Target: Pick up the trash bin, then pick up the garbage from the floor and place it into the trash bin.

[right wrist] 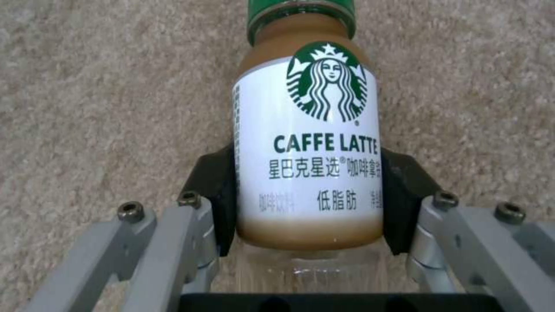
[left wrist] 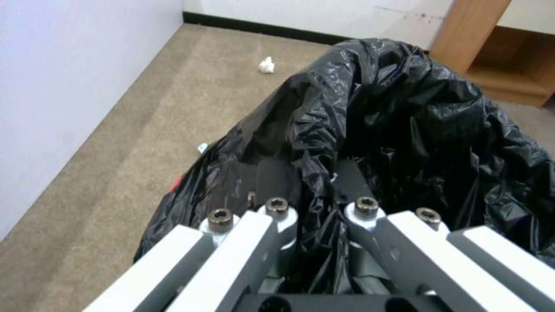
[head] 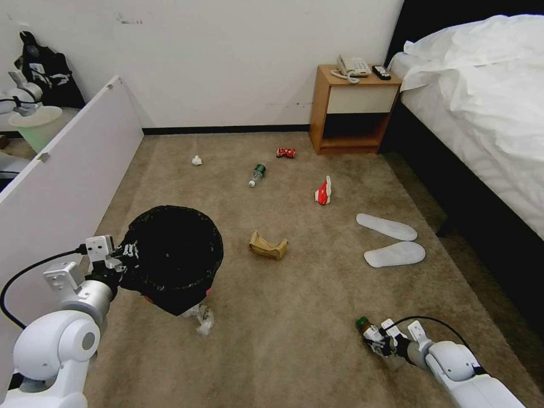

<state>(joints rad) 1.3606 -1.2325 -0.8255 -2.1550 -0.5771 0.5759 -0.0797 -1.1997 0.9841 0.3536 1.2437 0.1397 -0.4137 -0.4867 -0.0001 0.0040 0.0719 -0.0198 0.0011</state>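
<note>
Head view: the trash bin [head: 173, 258] is round, lined w/ a crinkly black bag draped over the rim, a sliver of red showing under the bag's lower edge; its mouth faces up and slightly toward the camera. The left gripper [head: 129, 252] is clamped on the bin's near-left rim, holding it over the floor [head: 294, 317], a beige-brown carpet. A clear crumpled wrapper [head: 203, 318] lies just below the bin. Low right, the right gripper [head: 375, 335] grips a coffee bottle [head: 363, 324], green cap pointing up-left, away from the arm. Litter spread on the carpet: brown paper bag [head: 267, 246] mid-floor, red-white carton [head: 323, 191], clear bottle w/ green label [head: 256, 174] w/ long axis running roughly toward the far wall, crushed red can [head: 285, 152], white paper wad [head: 196, 160], two flat white slippers [head: 391, 241] side by side near the bed [head: 481, 107]. A nightstand [head: 352, 110] stands at the wall. Left wrist view: the fingers [left wrist: 263, 242] pinch a fold of the black bag at the rim, closed on it; the bin's opening spreads beyond them; the paper wad [left wrist: 266, 65] lies farther off on the carpet. Right wrist view: the black pads [right wrist: 211, 195] press both sides of the bottle [right wrist: 309, 147], which has a white label reading CAFFE LATTE, tan liquid, green cap; long axis runs straight out from the gripper, cap end farthest, carpet behind it.
</note>
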